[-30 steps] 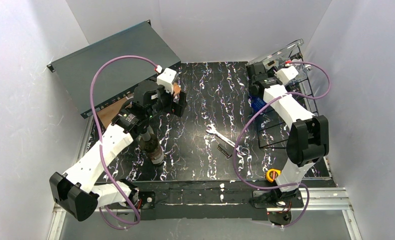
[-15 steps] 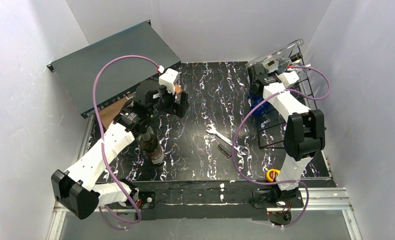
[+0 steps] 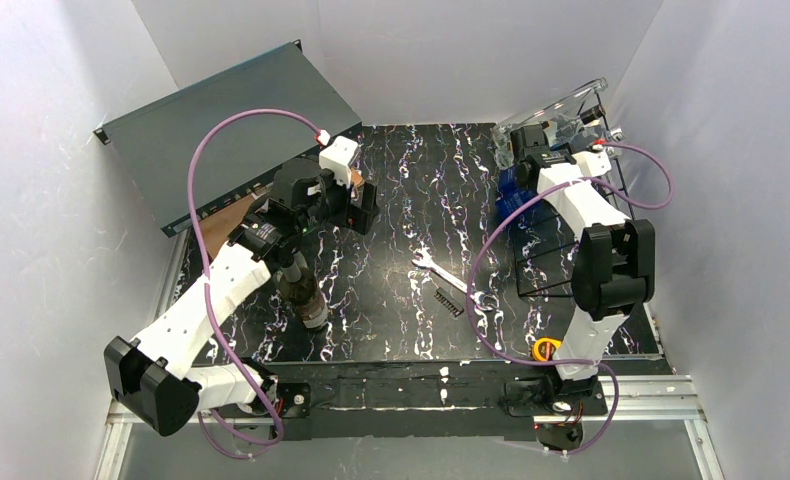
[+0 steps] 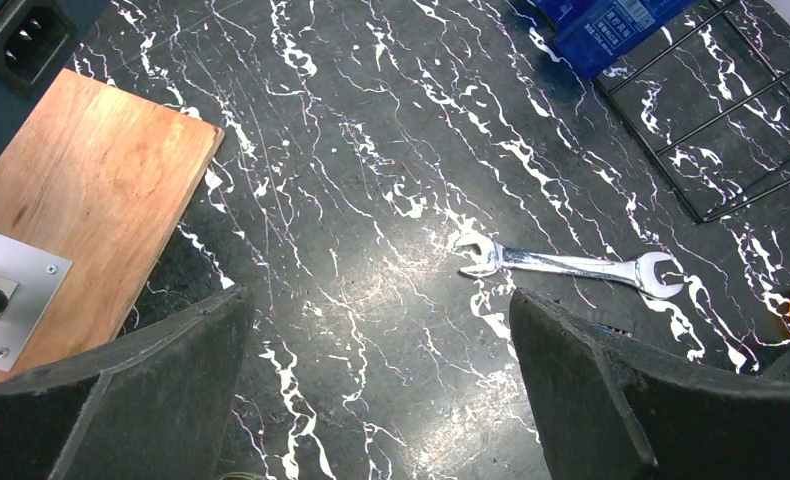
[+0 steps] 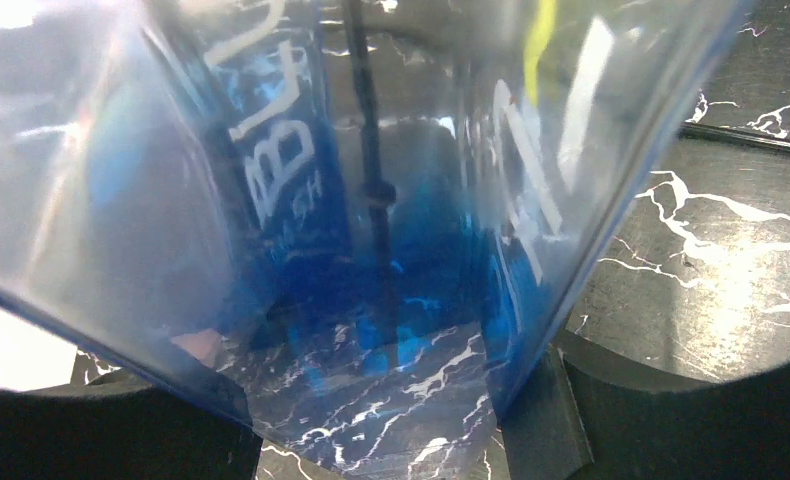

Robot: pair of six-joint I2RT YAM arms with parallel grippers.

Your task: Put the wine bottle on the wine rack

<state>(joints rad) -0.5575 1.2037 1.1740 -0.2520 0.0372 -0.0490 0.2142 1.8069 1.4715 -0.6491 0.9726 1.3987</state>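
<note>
Placing step, by my reading; the right end effector [image 5: 371, 430] is clamped on the wine bottle [image 5: 301, 200], whose clear, blue-tinted body fills the gap between its fingers; the bottle sits slanted over the far end of the wine rack [image 3: 543, 262], contact unclear; next it needs lowering into a row, then release; the left end effector [image 4: 381, 400] gapes wide, empty.
</note>
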